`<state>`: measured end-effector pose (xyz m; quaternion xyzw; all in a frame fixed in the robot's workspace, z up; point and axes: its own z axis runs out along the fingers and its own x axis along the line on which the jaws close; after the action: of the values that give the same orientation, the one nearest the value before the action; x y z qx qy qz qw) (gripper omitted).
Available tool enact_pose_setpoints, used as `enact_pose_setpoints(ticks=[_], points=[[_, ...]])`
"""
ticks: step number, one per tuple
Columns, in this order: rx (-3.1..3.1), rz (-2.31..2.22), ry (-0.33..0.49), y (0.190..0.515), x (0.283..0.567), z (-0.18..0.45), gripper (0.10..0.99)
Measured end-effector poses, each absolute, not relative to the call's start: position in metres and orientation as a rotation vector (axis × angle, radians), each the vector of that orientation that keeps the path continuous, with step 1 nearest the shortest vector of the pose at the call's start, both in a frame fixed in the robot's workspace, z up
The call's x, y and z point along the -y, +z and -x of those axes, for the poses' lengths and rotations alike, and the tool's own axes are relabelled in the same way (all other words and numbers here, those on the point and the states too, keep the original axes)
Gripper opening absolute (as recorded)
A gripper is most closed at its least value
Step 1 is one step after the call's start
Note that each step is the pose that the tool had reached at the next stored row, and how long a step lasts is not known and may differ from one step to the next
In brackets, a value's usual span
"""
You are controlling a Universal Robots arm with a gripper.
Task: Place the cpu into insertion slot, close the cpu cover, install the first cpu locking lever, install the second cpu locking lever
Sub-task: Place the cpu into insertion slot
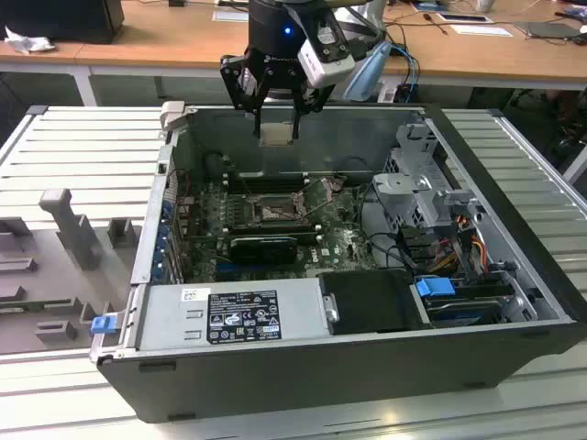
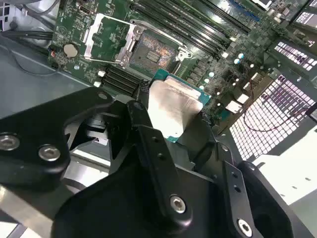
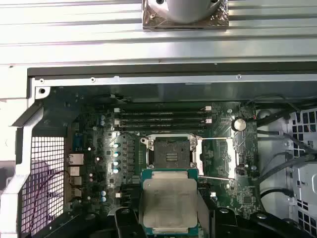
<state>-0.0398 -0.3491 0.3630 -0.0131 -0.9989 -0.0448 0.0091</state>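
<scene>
My gripper [image 1: 277, 134] hangs above the open computer case, shut on the cpu [image 1: 277, 135], a flat pale silver square held level between the black fingers. In both wrist views the cpu [image 3: 170, 201] [image 2: 173, 111] sits well above the board. Below it, slightly off to one side, is the insertion slot [image 3: 170, 153] [image 2: 153, 55] [image 1: 272, 213], dark-rimmed with a bare greyish pin field. The cpu cover [image 3: 218, 157] [image 2: 106, 39] is swung open beside the slot. Thin locking levers [image 3: 218, 140] stand raised along the cover's edges.
The green motherboard [image 1: 339, 243] lies on the case floor, with memory slots [image 3: 161, 116] behind the socket. A grey power supply [image 1: 243, 312] fills the near wall, and a drive cage [image 1: 422, 188] with cables is on the exterior view's right. A grey foam tray [image 1: 55, 266] lies outside.
</scene>
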Motion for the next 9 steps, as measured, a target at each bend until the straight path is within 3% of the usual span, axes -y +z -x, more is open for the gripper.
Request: enact_pose_setpoints(ticks=[9], points=[[3.117,0.242,-0.142,0.3609,0.3491,0.0402,0.525]])
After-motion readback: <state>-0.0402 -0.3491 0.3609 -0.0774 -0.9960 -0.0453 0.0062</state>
